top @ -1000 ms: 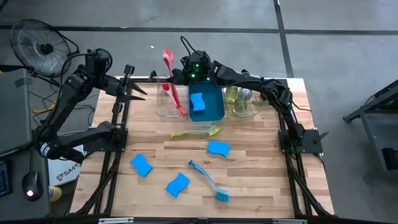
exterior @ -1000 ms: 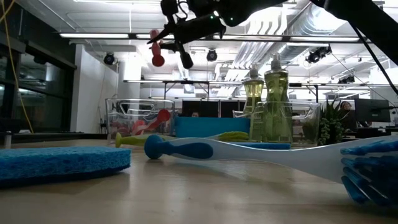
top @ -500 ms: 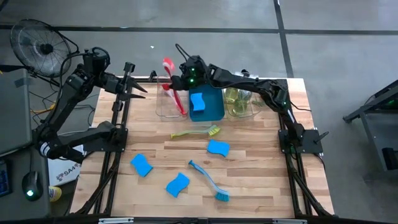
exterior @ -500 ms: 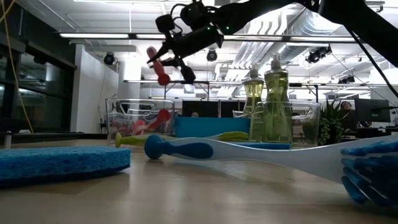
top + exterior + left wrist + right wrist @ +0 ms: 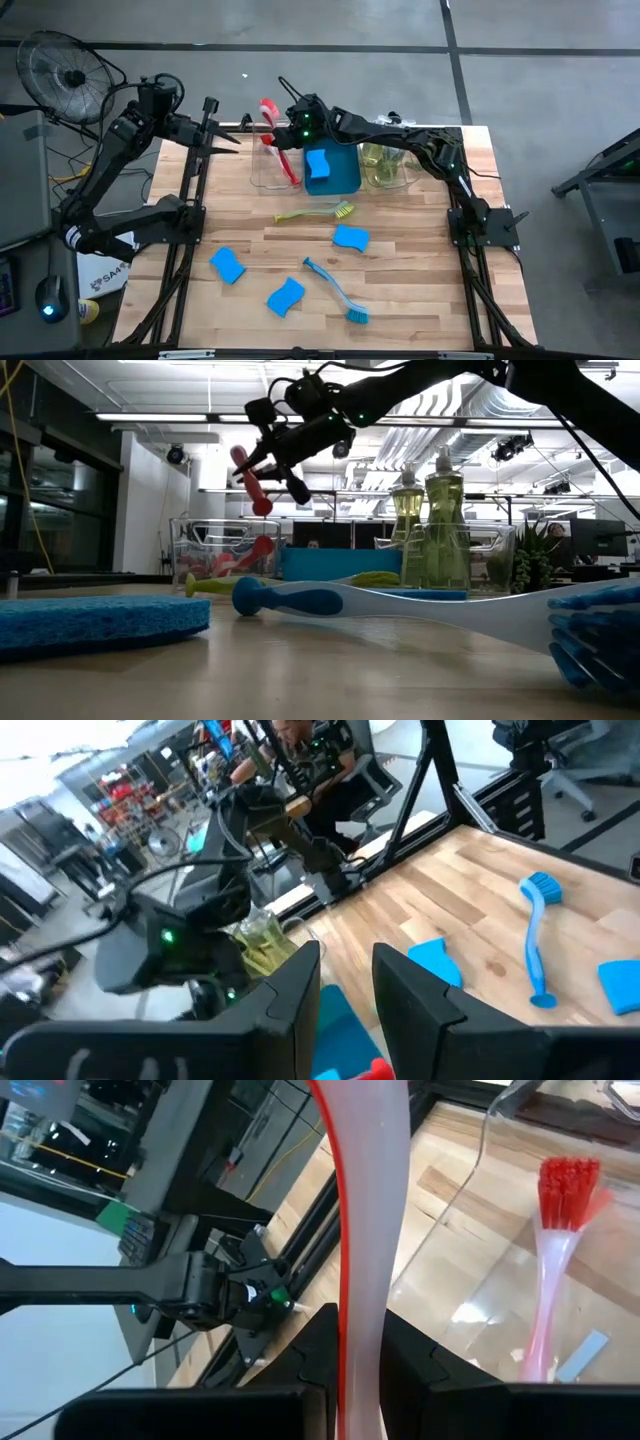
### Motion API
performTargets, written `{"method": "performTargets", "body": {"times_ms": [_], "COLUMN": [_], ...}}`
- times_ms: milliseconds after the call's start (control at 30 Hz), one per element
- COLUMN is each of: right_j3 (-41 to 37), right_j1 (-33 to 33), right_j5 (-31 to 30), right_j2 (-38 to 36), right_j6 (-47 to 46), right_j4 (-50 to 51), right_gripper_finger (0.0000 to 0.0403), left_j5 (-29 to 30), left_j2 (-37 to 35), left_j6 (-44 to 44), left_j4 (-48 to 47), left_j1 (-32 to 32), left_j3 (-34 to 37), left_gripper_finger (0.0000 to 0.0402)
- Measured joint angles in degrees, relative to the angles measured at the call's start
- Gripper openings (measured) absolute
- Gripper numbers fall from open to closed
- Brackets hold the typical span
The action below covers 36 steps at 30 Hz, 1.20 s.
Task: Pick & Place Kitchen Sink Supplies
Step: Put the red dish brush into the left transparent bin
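Note:
My right gripper (image 5: 290, 126) reaches over the left clear tray (image 5: 258, 168) at the table's far side and is shut on a pink-red dish brush (image 5: 268, 108). A second red brush (image 5: 288, 165) lies in that tray, bristles (image 5: 570, 1185) up. A yellow-green brush (image 5: 315, 212), a teal brush (image 5: 335, 290) and three blue sponges (image 5: 350, 237) (image 5: 228, 265) (image 5: 285, 296) lie on the table. Another sponge (image 5: 318, 163) sits in the blue bin (image 5: 345, 180). Pump bottles (image 5: 385, 158) stand in the right tray. My left gripper (image 5: 220, 140) waits open, off the far-left corner. My right gripper pinches the pink-red brush's handle (image 5: 365, 1295) between its two fingers (image 5: 322, 1355). The handle runs crosswise between them, across the fingers. The brush (image 5: 250, 482) is lifted clear and hangs tilted above the left clear tray.
The blue bin stands between the two clear trays along the far edge. The teal brush (image 5: 400, 605) and a sponge (image 5: 95, 622) lie close to the near edge. Bare wood shows between the trays and the loose items.
My right gripper has moved down, carrying the pink-red brush lower over the left clear tray. The brush has tipped, its free end now lower and nearer the tray. The gripper has stayed shut.

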State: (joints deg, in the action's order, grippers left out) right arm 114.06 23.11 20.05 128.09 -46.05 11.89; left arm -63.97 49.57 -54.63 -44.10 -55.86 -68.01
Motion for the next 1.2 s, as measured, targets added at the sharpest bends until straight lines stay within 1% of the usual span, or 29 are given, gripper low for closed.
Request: {"method": "performTargets", "body": {"times_ms": [267,367,433,633,700,800,900,967,1033,1200], "right_j3": [0.0,0.0,0.0,0.0,0.0,0.0,0.0,0.0,0.0,0.0], "right_j1": [-0.3,-0.3,-0.3,-0.3,-0.6,-1.0,-1.5,-1.9,-2.3,-3.2], "right_j5": [-0.2,-1.7,-3.3,-4.9,-5.7,-5.8,-6.0,-6.8,-6.9,-7.6], "right_j2": [-0.1,-1.3,-2.7,-6.5,-7.7,-9.2,-10.4,-11.1,-11.6,-12.3], "right_j6": [3.5,5.6,7.4,11.1,12.1,14.2,15.9,16.7,17.5,19.1], "right_j4": [-2.6,-2.7,-2.7,-2.0,-2.2,-2.3,-1.8,-1.7,-2.2,-1.8], "right_gripper_finger": [0.0037,0.0037,0.0037,0.0037,0.0037,0.0037,0.0037,0.0037,0.0037,0.0037], "left_j5": [-0.3,-0.3,0.9,5.5,6.0,6.2,7.6,7.5,7.5,8.3], "left_j2": [4.0,4.8,4.9,4.9,5.3,6.6,7.9,8.4,8.9,10.7], "left_j6": [2.4,2.4,2.4,2.5,2.5,5.6,9.9,10.9,12.6,16.2], "left_j4": [0.7,0.7,0.8,2.6,3.0,5.5,8.4,10.1,11.4,12.9], "left_j1": [0.0,0.0,0.0,0.0,0.0,0.5,0.9,0.8,0.8,1.6], "left_j3": [0.0,0.0,0.0,0.0,0.0,0.0,0.0,0.0,0.0,0.0], "left_gripper_finger": [0.0092,0.0092,0.0092,0.0092,0.0092,0.0092,0.0096,0.0108,0.0128,0.0201]}}
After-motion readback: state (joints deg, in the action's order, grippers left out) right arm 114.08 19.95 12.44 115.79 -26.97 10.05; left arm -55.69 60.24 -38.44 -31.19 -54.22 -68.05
